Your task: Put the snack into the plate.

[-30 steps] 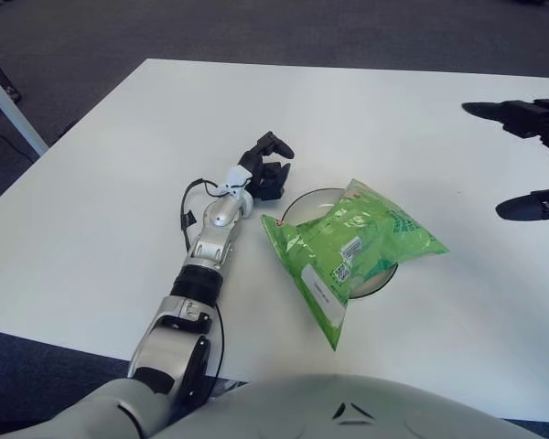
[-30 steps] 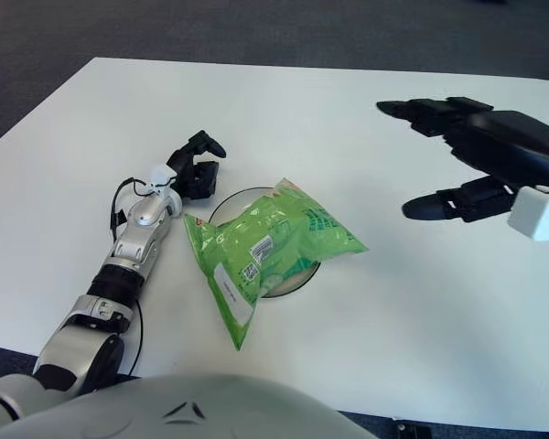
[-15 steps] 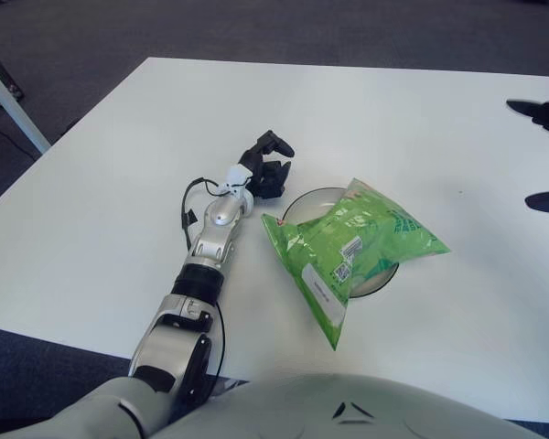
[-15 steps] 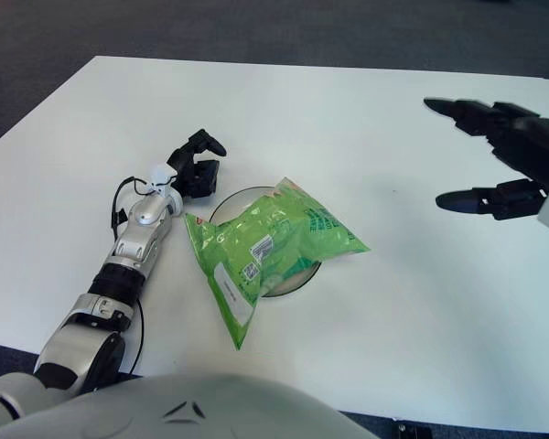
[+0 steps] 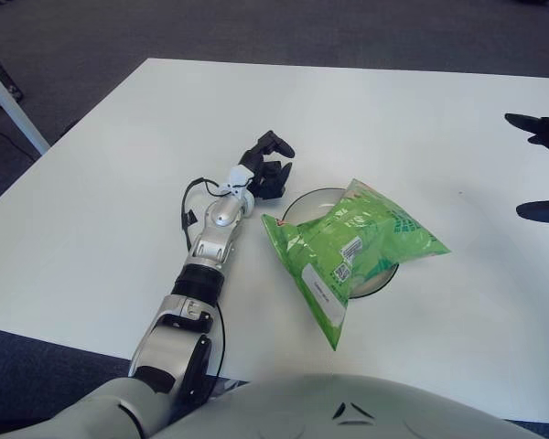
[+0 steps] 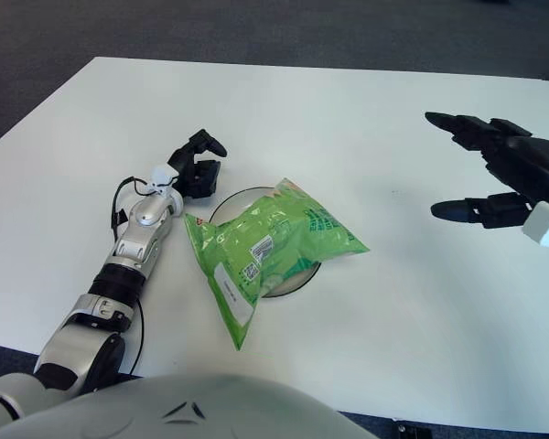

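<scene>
Snack lies across plate; right hand hovers open, well apart.

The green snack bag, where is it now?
The green snack bag lies across the plate near the table's middle, its lower corner hanging over the rim, just right of the left hand.

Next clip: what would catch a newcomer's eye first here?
The bright green snack bag stands out at once, lying across the plate near the middle of the white table, its lower end hanging over the plate's rim. The left robot hand shows just beyond the plate's left edge, and the right robot hand, fingers spread, hangs over the table's right side.
</scene>
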`<state>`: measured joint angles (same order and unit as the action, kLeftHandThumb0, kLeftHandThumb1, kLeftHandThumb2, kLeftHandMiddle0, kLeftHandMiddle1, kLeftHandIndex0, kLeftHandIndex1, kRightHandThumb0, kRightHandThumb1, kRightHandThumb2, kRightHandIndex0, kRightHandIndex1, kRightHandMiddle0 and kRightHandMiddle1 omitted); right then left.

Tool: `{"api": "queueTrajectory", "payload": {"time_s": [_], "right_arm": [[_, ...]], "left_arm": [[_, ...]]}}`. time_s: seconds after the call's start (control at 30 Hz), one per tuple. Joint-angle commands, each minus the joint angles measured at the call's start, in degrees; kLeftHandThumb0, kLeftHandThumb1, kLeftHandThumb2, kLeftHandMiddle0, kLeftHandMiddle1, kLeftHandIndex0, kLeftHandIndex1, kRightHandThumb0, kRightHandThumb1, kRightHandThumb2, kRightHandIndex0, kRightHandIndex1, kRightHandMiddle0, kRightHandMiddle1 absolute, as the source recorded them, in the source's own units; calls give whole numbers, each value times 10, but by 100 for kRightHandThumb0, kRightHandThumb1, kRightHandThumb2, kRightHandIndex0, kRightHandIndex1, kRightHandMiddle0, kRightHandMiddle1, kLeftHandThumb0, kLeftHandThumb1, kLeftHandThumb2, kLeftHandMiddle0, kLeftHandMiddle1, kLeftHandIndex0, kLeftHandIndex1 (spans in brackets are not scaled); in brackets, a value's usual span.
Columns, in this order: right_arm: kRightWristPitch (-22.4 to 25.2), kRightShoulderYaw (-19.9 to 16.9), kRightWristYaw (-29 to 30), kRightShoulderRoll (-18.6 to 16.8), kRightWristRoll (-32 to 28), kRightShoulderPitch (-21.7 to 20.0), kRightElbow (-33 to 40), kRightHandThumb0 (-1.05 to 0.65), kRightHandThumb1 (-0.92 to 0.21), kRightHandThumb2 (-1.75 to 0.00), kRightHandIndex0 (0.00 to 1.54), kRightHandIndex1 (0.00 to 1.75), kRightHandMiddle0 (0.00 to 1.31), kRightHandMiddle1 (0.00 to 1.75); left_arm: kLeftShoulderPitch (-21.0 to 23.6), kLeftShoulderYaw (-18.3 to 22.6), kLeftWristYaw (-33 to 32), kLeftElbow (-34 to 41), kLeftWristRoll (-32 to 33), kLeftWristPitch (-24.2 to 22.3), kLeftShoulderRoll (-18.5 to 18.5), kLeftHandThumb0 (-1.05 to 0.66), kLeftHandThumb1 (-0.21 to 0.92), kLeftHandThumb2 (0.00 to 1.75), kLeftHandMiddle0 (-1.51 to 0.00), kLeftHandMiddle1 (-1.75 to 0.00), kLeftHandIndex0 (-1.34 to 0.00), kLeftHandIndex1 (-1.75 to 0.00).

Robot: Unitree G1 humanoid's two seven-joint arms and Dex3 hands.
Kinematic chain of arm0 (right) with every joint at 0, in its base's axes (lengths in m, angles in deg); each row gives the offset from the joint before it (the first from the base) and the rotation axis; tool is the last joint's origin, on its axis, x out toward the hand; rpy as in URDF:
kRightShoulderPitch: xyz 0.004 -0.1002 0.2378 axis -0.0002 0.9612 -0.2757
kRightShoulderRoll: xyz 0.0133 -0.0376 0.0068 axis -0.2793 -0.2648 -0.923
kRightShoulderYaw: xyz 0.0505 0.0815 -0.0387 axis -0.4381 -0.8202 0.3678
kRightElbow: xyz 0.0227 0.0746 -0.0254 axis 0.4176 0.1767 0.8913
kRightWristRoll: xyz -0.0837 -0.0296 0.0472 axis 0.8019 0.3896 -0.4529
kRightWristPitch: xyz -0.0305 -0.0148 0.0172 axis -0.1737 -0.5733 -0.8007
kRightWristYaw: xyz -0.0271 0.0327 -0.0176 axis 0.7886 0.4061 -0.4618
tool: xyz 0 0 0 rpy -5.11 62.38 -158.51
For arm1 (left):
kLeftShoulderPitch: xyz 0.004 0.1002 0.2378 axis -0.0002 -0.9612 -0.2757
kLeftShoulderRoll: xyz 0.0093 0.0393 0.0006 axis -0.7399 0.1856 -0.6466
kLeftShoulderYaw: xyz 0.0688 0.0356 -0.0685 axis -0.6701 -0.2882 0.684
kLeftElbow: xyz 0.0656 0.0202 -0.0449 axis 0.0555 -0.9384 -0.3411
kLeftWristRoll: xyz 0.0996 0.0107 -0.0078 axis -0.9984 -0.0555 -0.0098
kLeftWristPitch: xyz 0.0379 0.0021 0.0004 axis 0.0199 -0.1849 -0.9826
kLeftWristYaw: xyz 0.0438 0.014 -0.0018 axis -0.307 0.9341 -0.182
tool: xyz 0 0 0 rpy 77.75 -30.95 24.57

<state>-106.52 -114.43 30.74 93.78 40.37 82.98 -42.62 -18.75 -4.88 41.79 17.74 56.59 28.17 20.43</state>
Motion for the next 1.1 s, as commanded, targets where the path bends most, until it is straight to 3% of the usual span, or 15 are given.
{"api": "queueTrajectory", "payload": {"time_s": [0.0,0.13,0.2,0.37,0.67,1.07], "right_arm": [[21,-1,46,-51,-5,16,10,-105,-92,-27,0,44,0,22],[88,-8,77,-118,-35,37,66,-105,-92,-26,0,34,0,21],[111,-15,99,-152,-56,40,57,-104,-92,-27,0,28,0,19],[141,-8,137,-186,-87,19,36,-96,-92,-30,1,22,0,21],[144,-3,155,-201,-143,0,16,-90,-92,-39,4,30,0,38],[143,9,167,-206,-159,4,23,-94,-92,-51,0,43,0,46]], "left_arm": [[-34,-1,-9,-25,-6,-10,1,-38,68,85,-103,-175,-33,-175],[-33,-1,-9,-28,-5,-6,1,-38,68,85,-102,-175,-33,-175],[-31,0,-8,-31,-5,-3,1,-38,68,85,-101,-175,-33,-175],[-31,-1,-10,-32,-8,-2,0,-38,68,85,-101,-175,-33,-175],[-25,-1,-8,-36,-5,-4,-1,-38,69,84,-102,-175,-33,-175],[-19,-2,-12,-50,-11,12,-3,-38,68,85,-102,-175,-33,-175]]}}
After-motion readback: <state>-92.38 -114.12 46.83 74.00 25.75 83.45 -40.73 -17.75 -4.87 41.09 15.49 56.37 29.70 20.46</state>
